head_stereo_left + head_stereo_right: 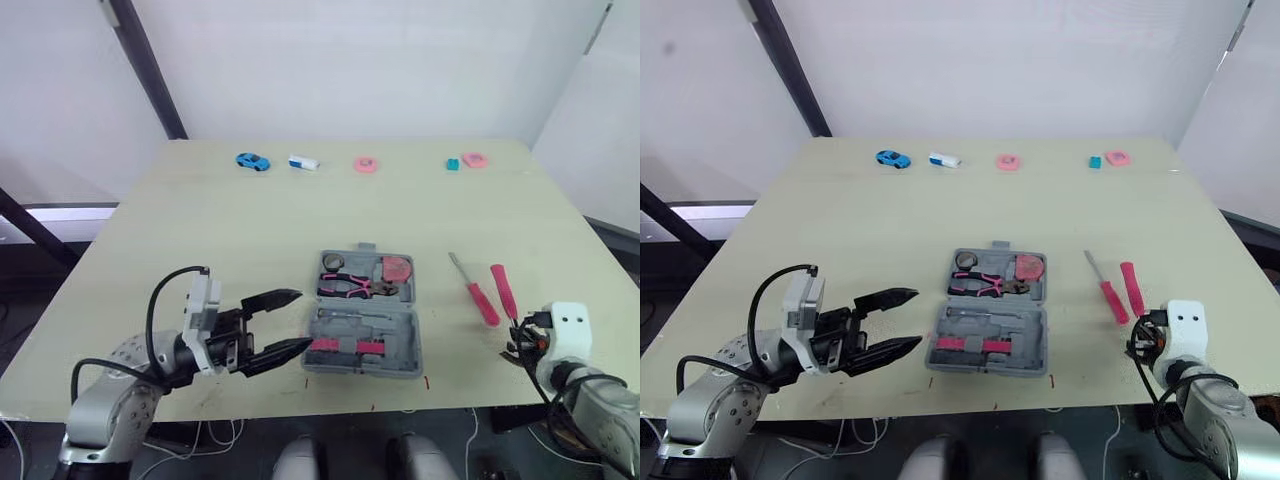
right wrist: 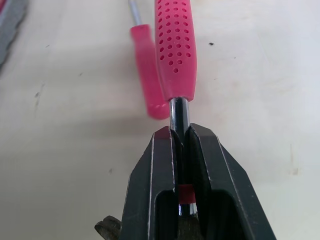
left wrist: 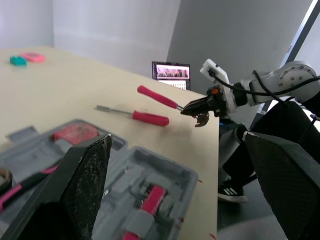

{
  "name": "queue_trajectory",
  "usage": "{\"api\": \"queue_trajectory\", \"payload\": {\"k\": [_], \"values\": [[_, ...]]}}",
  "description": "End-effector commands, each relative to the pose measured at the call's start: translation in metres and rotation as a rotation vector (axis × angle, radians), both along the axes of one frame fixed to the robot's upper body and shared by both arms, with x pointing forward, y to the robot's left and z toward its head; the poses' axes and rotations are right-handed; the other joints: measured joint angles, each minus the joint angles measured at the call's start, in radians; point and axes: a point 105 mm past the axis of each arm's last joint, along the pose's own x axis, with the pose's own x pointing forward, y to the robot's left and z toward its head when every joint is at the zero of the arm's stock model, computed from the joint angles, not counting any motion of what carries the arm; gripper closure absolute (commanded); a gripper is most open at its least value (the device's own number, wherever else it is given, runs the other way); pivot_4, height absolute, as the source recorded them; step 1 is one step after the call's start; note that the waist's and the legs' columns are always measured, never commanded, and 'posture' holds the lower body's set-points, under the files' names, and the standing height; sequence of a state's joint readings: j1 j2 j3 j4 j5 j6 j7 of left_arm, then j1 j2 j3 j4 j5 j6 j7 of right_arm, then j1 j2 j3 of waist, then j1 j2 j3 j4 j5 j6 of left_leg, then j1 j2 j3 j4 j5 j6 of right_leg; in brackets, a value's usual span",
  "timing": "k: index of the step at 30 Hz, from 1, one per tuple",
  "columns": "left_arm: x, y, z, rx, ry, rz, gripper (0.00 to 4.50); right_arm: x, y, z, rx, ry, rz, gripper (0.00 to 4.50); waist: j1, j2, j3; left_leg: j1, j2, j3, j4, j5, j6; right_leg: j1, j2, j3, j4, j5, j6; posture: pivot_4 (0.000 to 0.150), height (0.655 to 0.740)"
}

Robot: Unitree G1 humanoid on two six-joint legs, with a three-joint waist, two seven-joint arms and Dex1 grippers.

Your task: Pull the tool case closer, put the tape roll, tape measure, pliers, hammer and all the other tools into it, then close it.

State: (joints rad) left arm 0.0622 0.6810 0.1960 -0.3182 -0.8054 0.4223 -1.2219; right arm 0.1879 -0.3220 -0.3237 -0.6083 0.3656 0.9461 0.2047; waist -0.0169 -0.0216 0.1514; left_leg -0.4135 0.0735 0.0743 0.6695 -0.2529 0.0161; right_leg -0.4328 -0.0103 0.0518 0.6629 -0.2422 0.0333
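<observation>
The right gripper (image 2: 180, 132) is clamped on the bare metal shaft of the hammer (image 2: 175, 45), its two black fingers (image 2: 160, 150) pressed to either side of the shaft just short of the pink, perforated handle. The handle runs straight out ahead of the jaws, away from the robot. Whether it rests on the table (image 1: 230, 230) or is held just off it cannot be told. Just beside the handle, on the side nearer the case, lies a red-handled screwdriver (image 2: 147, 75), roughly parallel to the hammer and apart from the fingers. Behind the jaws the right wrist sits low at the table's near edge, with the forearm coming in from the near right corner.

The left gripper (image 1: 303, 318) has its jaws wide apart and holds nothing. The fingers are side by side and point sideways at the tool case (image 1: 362, 367). The case lies open and flat straight ahead of these jaws, near them but not touching. Its nearer half is the part closest to the fingertips. In the half farther from the jaws sit the pliers (image 1: 348, 287) with pink grips, the dark tape roll (image 1: 333, 262) and the pink tape measure (image 1: 397, 268). The left forearm reaches nearly level from the near left corner, elbow bent, with the wrist above the table's front edge.
</observation>
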Motion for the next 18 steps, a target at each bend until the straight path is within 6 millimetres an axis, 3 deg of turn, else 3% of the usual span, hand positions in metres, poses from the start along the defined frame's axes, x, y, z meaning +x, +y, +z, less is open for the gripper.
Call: {"api": "queue_trajectory", "payload": {"k": [1,7,18], "values": [[-0.006,0.0,0.01,-0.031,-0.001,-0.032,0.0,0.0,0.018,0.017,0.019,-0.085,0.095,4.48,-0.001,0.0,0.0,0.0,0.0,0.0,0.0,0.0,0.0,0.0,0.0,0.0,0.0,0.0,0.0,0.15,0.74],[-0.01,0.003,0.013,-0.1,-0.062,-0.043,0.0,0.005,0.047,0.001,-0.001,-0.012,0.235,4.48,-0.001,0.0,0.0,0.0,0.0,0.0,0.0,0.0,0.0,0.0,0.0,0.0,0.0,0.0,0.0,0.15,0.74],[-0.02,0.025,0.013,-0.09,-0.039,-0.07,0.0,0.021,0.051,-0.023,0.01,0.057,0.171,4.48,0.001,-0.001,0.0,-0.001,0.0,0.0,0.0,0.0,0.0,0.0,0.0,-0.001,0.0,0.0,-0.001,0.15,0.74]]}}
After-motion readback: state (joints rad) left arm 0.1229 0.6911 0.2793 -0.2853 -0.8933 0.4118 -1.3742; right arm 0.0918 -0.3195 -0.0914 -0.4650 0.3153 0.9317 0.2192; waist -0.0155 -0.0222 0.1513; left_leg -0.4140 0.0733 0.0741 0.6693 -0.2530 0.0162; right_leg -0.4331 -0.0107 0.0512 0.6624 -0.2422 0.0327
